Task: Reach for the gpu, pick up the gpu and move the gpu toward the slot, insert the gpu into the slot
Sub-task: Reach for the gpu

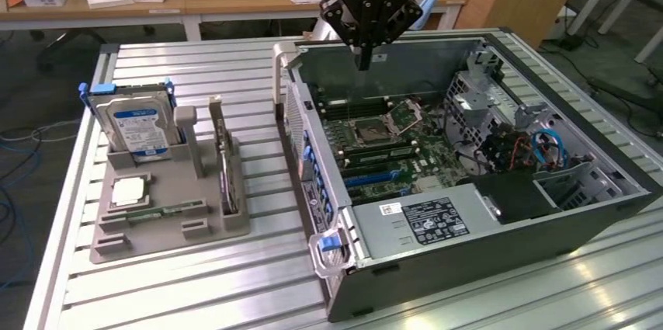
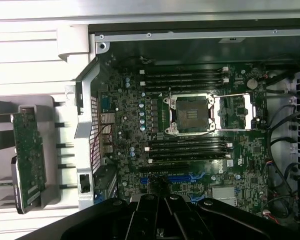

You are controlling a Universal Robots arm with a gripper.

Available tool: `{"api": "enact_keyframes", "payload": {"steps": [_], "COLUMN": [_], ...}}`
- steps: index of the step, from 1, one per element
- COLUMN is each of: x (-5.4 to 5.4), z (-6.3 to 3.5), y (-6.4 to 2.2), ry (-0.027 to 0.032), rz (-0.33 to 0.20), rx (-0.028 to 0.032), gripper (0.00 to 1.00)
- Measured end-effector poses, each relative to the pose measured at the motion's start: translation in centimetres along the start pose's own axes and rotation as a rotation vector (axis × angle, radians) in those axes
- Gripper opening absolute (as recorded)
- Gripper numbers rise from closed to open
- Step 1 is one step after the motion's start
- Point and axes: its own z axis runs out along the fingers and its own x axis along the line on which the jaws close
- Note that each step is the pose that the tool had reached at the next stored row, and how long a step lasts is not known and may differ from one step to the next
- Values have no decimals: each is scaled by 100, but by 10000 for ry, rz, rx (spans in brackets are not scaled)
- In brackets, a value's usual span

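gripper (image 1: 362, 61) (image 2: 162, 202): fingers pressed together, holding nothing, above the far end of the open computer case (image 1: 487, 248).
graphics card (image 1: 223, 165) (image 2: 28, 155): upright in the grey holder (image 1: 155, 235) on the table (image 1: 207, 295), well apart from the gripper.
slot (image 1: 373, 178) (image 2: 198, 176): blue, on the motherboard (image 1: 420, 147) inside the case.

Scene is lit evenly from overhead; glare is thrown off the slatted table (image 1: 591, 276), and the computer case (image 1: 435, 62) interior is left dim, shadowed.
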Motion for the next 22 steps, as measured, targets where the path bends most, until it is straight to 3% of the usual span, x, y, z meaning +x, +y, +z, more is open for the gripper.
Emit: {"api": "enact_keyframes", "payload": {"steps": [13, 22], "x": [330, 638], "z": [-9, -17], "y": [-25, -48], "ry": [0, 0], "rz": [-2, -1], "rx": [0, 0], "gripper": [10, 10]}}
